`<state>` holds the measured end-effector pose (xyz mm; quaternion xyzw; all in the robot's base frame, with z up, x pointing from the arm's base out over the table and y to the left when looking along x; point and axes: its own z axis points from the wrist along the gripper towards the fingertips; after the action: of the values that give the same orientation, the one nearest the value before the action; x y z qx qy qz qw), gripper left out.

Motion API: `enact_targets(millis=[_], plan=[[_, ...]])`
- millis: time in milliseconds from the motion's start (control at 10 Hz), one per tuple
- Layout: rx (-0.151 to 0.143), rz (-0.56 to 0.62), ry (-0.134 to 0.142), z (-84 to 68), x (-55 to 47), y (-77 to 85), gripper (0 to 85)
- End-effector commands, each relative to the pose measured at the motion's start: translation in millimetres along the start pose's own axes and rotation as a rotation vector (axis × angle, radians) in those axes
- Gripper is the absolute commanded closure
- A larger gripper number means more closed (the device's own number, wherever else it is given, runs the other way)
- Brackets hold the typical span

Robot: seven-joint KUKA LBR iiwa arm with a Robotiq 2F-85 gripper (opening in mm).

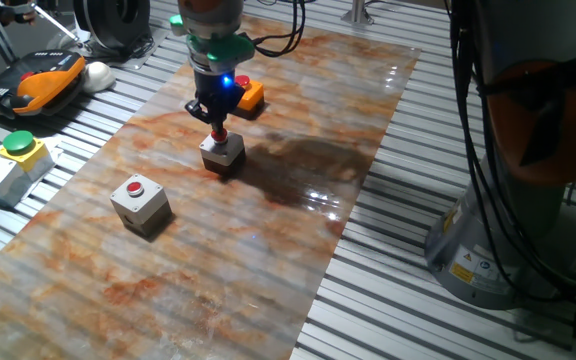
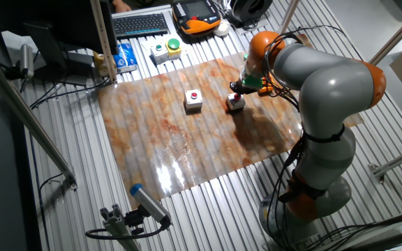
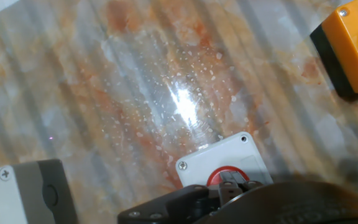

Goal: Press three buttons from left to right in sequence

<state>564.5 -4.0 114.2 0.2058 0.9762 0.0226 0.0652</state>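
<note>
Grey-white button box (image 1: 140, 203), pincer (image 1: 218, 131) seemingly touching middle box (image 1: 222, 152)

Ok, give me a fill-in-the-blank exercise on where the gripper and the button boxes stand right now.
1. The gripper is directly above the ____ of the three red-button boxes.
2. That grey-white box stands on the marbled mat, between another grey-white box and the ____ box.
3. Off the mat, the box with the yellow top carries a ____ button.

Missing words: middle; orange; green
</note>
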Motion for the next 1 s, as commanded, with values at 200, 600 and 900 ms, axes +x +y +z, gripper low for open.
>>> enact_targets(millis=[200, 600, 900], plan=[[0.009, -0.003, -0.005, 3.4, -0.1, 0.3, 85.0], [0.015, -0.005, -0.028, 20.0, 3.9, 1.2, 85.0], [0.013, -0.009, -0.02, 10.0, 5.6, -0.6, 85.0]])
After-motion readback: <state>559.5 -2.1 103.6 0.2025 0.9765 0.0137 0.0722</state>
